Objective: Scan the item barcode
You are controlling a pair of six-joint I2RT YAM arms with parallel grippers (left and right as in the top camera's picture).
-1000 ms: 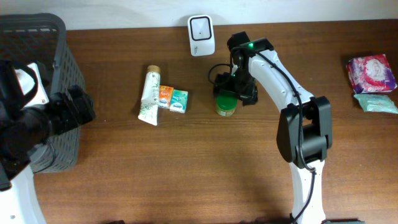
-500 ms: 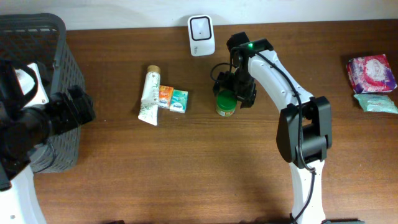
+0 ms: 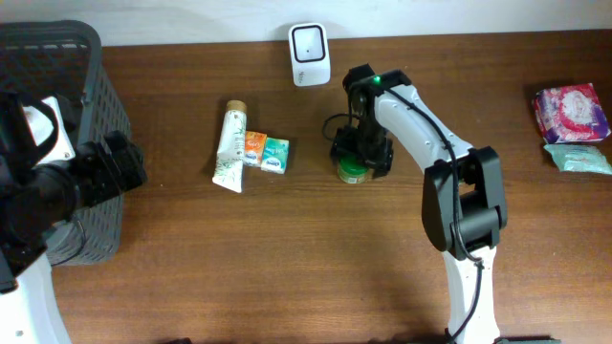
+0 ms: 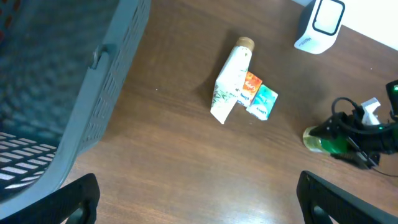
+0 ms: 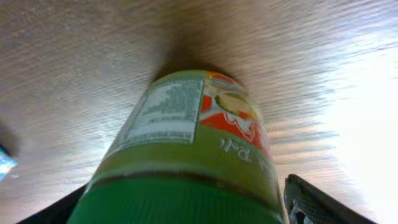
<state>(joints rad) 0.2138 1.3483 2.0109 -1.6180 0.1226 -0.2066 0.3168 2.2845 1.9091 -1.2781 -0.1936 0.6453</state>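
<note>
Right wrist: upright jar [image 5: 186, 155] sits between wide jaws of right gripper [image 5: 186, 208], gap still visible; left gripper [image 4: 202, 202] wide, well apart, desk's left edge.

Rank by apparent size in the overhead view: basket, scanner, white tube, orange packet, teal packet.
1. basket: largest by far.
2. scanner and white tube: the tube is longer, the scanner wider, too close to rank.
3. orange packet and teal packet: smallest, they look alike.
</note>
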